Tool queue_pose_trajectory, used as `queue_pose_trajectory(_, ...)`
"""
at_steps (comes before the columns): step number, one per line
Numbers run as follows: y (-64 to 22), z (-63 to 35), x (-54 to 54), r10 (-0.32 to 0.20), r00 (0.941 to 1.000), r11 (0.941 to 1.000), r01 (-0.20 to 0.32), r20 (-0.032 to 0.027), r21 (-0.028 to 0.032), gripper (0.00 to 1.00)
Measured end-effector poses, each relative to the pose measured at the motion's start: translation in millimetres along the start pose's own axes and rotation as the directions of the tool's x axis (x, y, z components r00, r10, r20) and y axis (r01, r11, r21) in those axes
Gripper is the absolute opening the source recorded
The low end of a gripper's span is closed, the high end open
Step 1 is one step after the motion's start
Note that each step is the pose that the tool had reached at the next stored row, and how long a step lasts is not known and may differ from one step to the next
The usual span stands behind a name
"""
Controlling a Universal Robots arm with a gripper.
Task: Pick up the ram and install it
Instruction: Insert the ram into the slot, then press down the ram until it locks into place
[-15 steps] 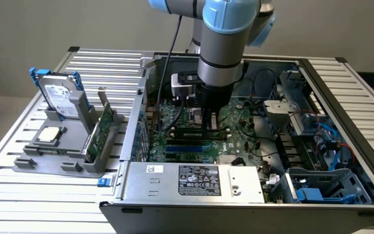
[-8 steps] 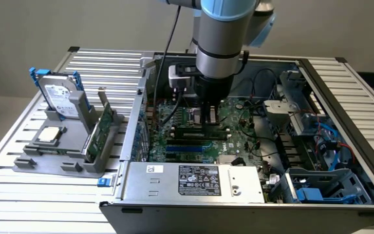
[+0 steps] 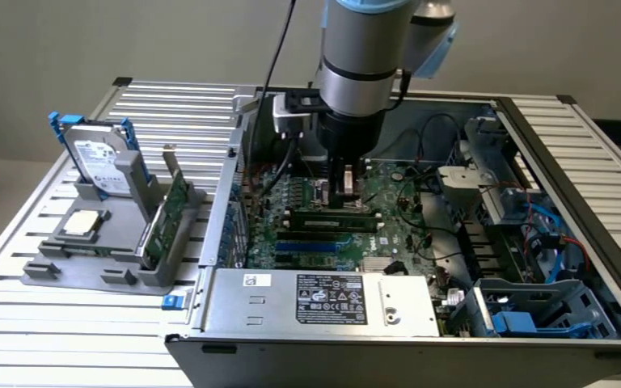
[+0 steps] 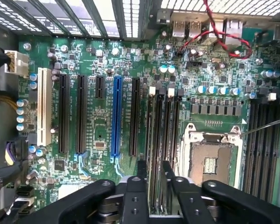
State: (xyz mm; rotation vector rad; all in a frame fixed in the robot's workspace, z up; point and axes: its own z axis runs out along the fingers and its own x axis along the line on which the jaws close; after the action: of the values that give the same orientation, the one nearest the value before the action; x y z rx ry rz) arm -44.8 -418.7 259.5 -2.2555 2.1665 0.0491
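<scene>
Claw fingers close around the ram in its slot

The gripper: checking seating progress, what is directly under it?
Under the gripper lie the motherboard's memory slots, with the ram upright between the jaws. Its bottom edge and contacts are hidden.

Green ram seated in motherboard slot

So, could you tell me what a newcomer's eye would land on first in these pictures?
First, the arm's gripper reaching down into the open computer case, just above the green motherboard. In the wrist view, its fingers straddle the ram standing in a slot beside the empty processor socket. At the exterior view's left, a grey holder carries a hard drive.
</scene>
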Motion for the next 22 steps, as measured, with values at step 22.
queue_pose_trajectory(22, -0.5, -7.5, 0.6, 0.000, 1.0000, 1.0000, 0.000, 0.0054, -0.0051, 0.11)
